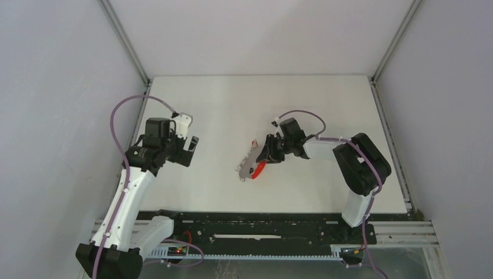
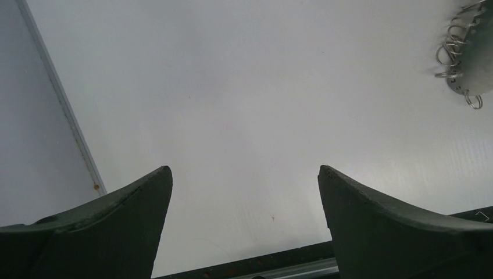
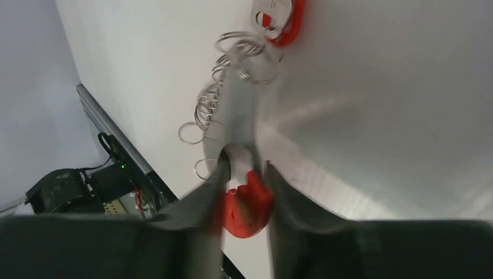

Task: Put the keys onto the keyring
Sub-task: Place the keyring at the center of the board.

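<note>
A bright red strap [image 1: 259, 170] lies mid-table with a grey curved metal plate, edged with rings, at its left. My right gripper [image 1: 264, 158] is down on the strap. In the right wrist view one red end [image 3: 247, 206] sits between the narrowly parted, blurred fingers of that gripper [image 3: 245, 165]; whether they still pinch it is unclear. Silvery rings run up the plate's edge to a separate small red tag. The metal split rings are plain to see. My left gripper [image 1: 190, 148] hangs wide open and empty [image 2: 244, 171], well left of the plate [image 2: 468, 58].
White walls with metal corner rails [image 1: 128, 52] close in the table on three sides. The black base rail [image 1: 261, 224] runs along the near edge. A purple cable [image 1: 119, 116] loops above the left arm.
</note>
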Motion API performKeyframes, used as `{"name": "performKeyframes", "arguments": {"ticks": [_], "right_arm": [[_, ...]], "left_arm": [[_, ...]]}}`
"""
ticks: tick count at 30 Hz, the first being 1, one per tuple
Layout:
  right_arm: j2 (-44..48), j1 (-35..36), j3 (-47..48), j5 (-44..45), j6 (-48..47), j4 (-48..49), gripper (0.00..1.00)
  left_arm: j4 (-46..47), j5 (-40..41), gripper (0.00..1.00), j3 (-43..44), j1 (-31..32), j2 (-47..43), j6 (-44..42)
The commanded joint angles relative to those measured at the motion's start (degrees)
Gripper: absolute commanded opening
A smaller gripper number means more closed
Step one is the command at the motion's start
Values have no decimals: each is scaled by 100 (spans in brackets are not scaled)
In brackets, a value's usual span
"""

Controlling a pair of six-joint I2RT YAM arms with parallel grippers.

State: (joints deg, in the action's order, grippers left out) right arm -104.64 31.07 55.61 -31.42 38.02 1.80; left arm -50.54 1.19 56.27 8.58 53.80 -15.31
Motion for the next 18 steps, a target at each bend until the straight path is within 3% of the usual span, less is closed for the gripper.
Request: {"name": "performKeyframes", "arguments": {"ticks": [1, 2, 3, 10, 16, 18], "right_arm": [[321, -84, -583, 284, -58, 408, 49], [368, -91, -653, 298, -68, 459, 81], [415, -92, -691, 339, -101, 442, 97], [1817, -92, -709, 1004, -691, -132, 100], [4230, -353, -1014, 3245, -1379, -955, 100], [4869, -584, -1114, 4352, -1523, -1097, 100]], "left_arm": [[360, 77, 100, -281, -32, -199, -156], [395, 67, 100, -354, -37, -230, -148], [430, 59, 100, -420, -40, -256, -140], [1036, -40, 100, -909, -53, -697, -126], [2169, -300, 100, -1387, -379, -696, 119], [2636, -493, 100, -1565, -574, -601, 250]]}}
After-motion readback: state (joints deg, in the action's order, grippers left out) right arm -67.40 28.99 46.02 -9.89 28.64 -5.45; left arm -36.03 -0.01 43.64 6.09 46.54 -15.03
